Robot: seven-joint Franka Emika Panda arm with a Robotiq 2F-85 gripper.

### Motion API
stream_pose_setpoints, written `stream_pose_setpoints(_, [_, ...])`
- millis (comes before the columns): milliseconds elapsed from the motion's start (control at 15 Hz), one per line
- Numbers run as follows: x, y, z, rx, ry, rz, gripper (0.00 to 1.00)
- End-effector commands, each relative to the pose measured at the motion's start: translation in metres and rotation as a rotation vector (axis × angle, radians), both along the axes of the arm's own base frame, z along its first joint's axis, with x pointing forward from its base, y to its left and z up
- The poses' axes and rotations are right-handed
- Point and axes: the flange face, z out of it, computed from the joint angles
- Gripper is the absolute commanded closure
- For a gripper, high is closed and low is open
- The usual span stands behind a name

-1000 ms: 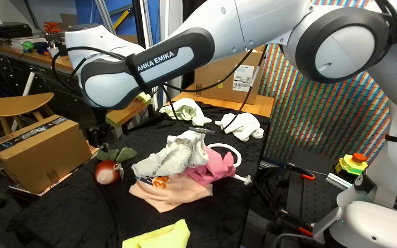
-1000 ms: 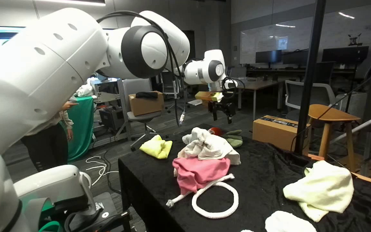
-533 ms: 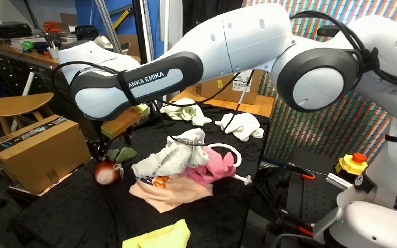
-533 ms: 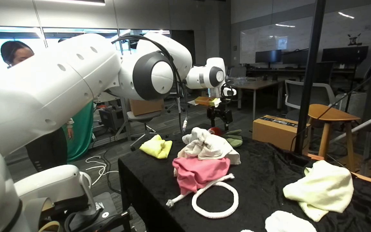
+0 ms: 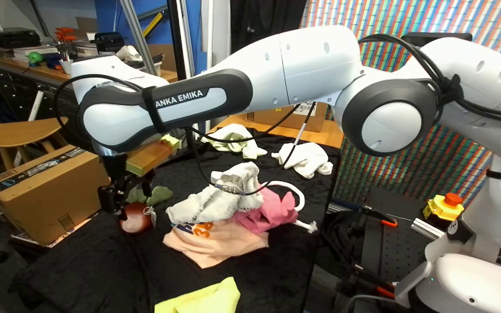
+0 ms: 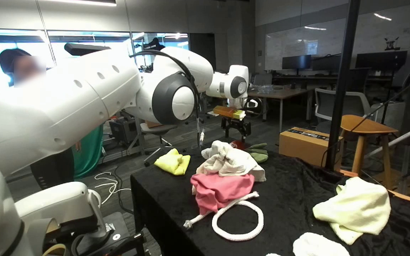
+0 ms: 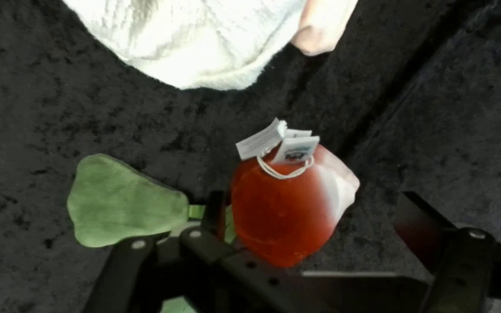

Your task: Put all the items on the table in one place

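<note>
Your fingers [image 7: 424, 232] stand wide apart, pointing down, and in your wrist view a red plush toy [image 7: 276, 213] shows in the gap between them. The toy sits nearer the finger on its leafy side; whether that finger touches it, you cannot tell. White tags [image 7: 296, 150] on a looped string rest against the toy, and its green leaves [image 7: 124, 200] reach out past that same finger, partly hidden by it.

Near the toy but apart from it, you have a heap: a rumpled white cloth [image 5: 222, 198] lies over a pink cloth [image 5: 272, 208] and a cream cloth [image 5: 220, 250] with orange and dark blue print. A white rope loop [image 6: 237, 237] lies at the pink cloth's edge, its curve flat on the black-covered table [image 6: 287, 199].

Farther out on that table, well apart from the heap, you can find a pale yellow-green cloth [image 6: 354, 209], crumpled, with a second white cloth [image 5: 305, 158] near it. A bright yellow cloth [image 6: 173, 162] lies by itself in another spot, folded over; both exterior views show it.

Past the table's edge you see a taped cardboard box [image 5: 50, 191] and, close to the box, a wooden stool [image 6: 368, 124]. In an exterior view a person [image 6: 53, 165] stands behind your arm [image 6: 66, 92], mostly hidden.
</note>
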Motion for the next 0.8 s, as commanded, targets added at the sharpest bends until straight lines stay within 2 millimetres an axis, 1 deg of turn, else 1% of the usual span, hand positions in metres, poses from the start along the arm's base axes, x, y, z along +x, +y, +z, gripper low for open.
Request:
stream_pose_setpoints(0, [0.005,0.002,-0.011,0.049,-0.001,0.044,0.00])
stream_pose_setpoints(133, [0.005,0.002,-0.020,0.022,-0.012,0.050,0.00])
stream_pose_setpoints(200, [0.004,0.002,-0.029,0.002,-0.021,0.053,0.00])
stream_pose_setpoints(400, [0.007,0.004,-0.039,-0.034,-0.063,0.058,0.00])
stream_pose_setpoints(733, [0.021,-0.001,-0.037,-0.043,-0.187,0.016,0.00])
